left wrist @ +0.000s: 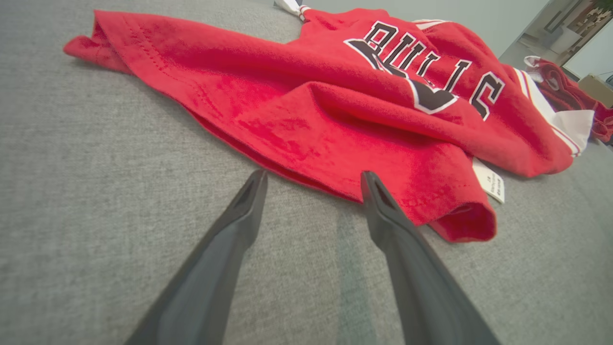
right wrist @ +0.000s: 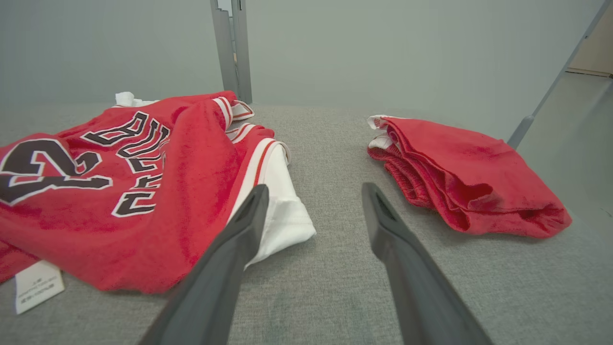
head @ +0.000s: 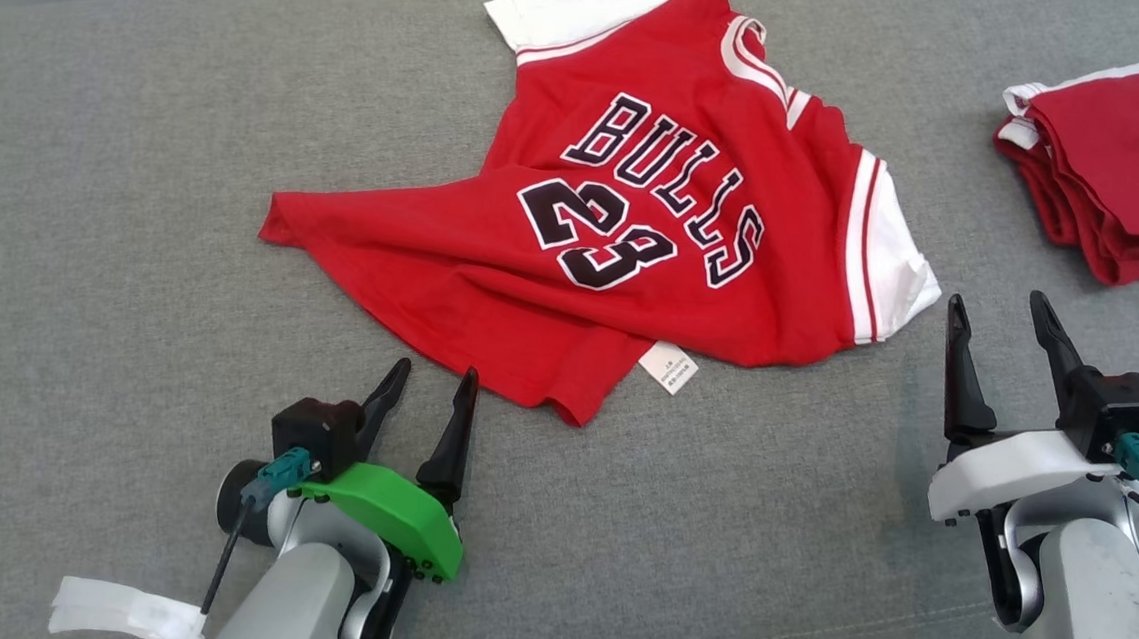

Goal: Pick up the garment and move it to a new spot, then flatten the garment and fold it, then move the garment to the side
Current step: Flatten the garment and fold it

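Note:
The garment (head: pixel 636 224) is a red jersey with white sleeves, lettered BULLS 23, lying crumpled and skewed on the grey cloth surface, with a white label sticking out at its lower hem. My left gripper (head: pixel 433 378) is open just below its lower hem, empty; in the left wrist view its fingertips (left wrist: pixel 256 184) sit at the edge of the garment (left wrist: pixel 335 110). My right gripper (head: pixel 1001 315) is open and empty, just right of the white sleeve. In the right wrist view the garment (right wrist: pixel 119 191) lies left of the gripper (right wrist: pixel 313 194).
A folded red garment (head: pixel 1121 168) lies at the far right; the right wrist view has it (right wrist: pixel 459 172) ahead to the right. The grey padded surface (head: pixel 115 228) stretches bare to the left. A white strip (head: pixel 123 609) hangs by my left forearm. A grey post (right wrist: pixel 232 48) stands behind.

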